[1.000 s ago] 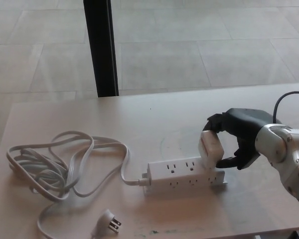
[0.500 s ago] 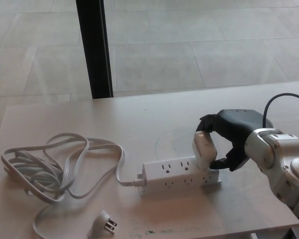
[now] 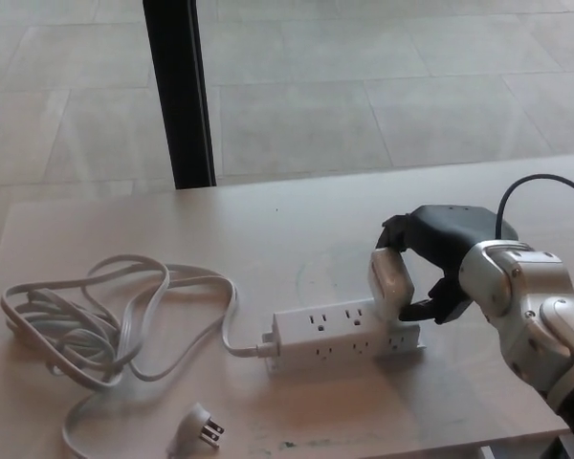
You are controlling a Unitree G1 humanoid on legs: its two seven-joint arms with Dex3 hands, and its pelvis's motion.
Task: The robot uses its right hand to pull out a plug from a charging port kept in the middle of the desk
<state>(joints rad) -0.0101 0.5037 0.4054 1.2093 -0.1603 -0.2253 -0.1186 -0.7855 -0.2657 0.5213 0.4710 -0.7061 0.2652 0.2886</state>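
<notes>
A white power strip [image 3: 344, 335] lies in the middle of the light wooden desk [image 3: 268, 239]. At its right end stands a white block-shaped plug [image 3: 390, 283], tilted a little, its base at the strip's top face. My right hand [image 3: 435, 253] reaches in from the right and is shut on this plug, with black fingers over its top and the thumb under its right side. The strip's own white cord [image 3: 96, 316] loops in a heap at the left and ends in a loose pronged plug [image 3: 199, 432] near the front edge. My left hand does not show.
A black post [image 3: 179, 91] stands behind the desk on the tiled floor. A thin black cable [image 3: 545, 184] arcs above my right forearm. The desk's front edge runs just below the loose pronged plug.
The camera has shifted a little, so the whole scene sits further left. My right hand has stayed shut on the white plug, which still stands at the strip's right end.
</notes>
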